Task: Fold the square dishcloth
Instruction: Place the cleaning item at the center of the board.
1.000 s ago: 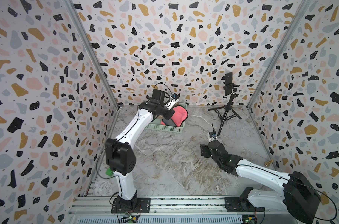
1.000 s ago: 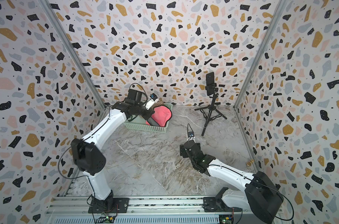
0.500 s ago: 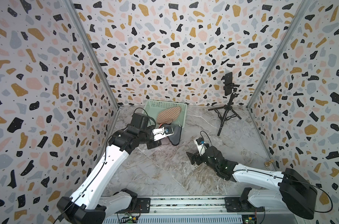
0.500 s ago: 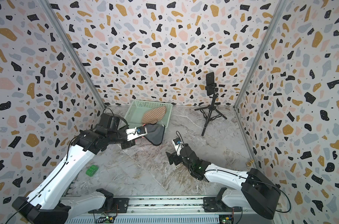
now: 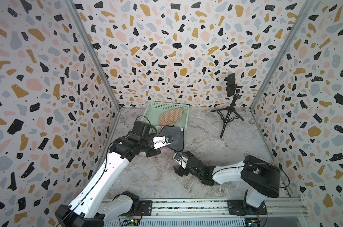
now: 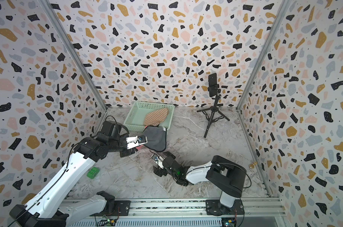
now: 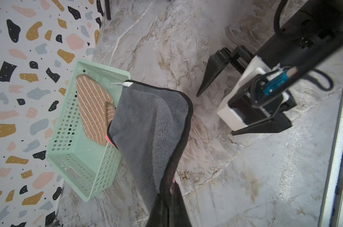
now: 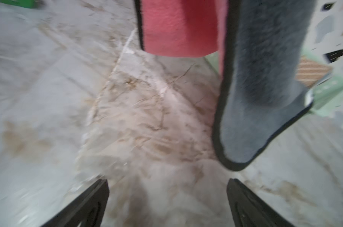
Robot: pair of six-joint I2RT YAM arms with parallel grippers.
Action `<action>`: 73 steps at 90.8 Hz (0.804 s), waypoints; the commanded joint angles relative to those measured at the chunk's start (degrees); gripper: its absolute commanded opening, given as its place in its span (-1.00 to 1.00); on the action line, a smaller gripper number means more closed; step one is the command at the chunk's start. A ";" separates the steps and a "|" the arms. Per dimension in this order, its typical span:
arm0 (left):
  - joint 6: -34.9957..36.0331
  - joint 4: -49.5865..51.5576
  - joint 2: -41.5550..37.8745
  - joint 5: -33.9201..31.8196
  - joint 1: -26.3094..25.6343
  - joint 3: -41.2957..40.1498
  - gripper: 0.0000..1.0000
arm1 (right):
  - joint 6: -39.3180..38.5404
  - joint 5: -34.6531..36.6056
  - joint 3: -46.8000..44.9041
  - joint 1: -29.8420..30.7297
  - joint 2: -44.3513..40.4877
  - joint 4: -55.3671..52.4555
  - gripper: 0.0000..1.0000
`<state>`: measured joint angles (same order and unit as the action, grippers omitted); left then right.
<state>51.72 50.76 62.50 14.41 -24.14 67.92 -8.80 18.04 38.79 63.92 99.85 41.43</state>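
The dishcloth (image 5: 175, 136), grey on one face and pink on the other with black edging, hangs in the air just in front of the basket. My left gripper (image 7: 171, 187) is shut on a bunched edge of the dishcloth (image 7: 153, 121), and the rest drapes down from there. In both top views my right gripper (image 5: 179, 162) sits low over the marble table, a little in front of the cloth's lowest corner. It stands open and empty in the right wrist view (image 8: 167, 180), where the grey corner (image 8: 264, 88) hangs ahead of one finger and a pink flap (image 8: 178, 25) hangs further off.
A mint green basket (image 5: 153, 111) at the back holds a brown striped cloth (image 5: 171, 117). A phone on a black tripod (image 5: 230, 110) stands at the back right. A green block (image 6: 93, 173) lies by the left arm, a small brass piece (image 6: 253, 165) by the right wall.
My left arm has drawn back towards its base, pulling the dishcloth out of the basket to hang in front of it. My right gripper has opened wide and moved left towards the cloth.
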 commanded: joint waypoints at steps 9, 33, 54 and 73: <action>-1.50 0.03 1.92 -2.02 0.01 0.57 -1.00 | -14.49 13.06 6.29 -1.28 9.92 14.75 0.96; -1.71 1.30 2.99 -3.42 1.78 0.50 -1.00 | -15.09 10.59 7.10 -4.69 10.69 16.34 -0.54; -2.71 -0.17 3.13 -5.94 4.38 2.61 -1.00 | -14.04 9.10 3.30 -4.77 -8.05 2.53 -1.00; -3.10 0.18 -1.22 -6.32 4.76 5.80 -1.00 | -7.02 7.10 8.21 -4.77 -27.97 -23.42 -1.00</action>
<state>49.67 51.37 64.75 8.32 -19.77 71.09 -20.60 25.87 42.76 58.89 79.50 33.69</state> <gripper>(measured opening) 0.048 0.046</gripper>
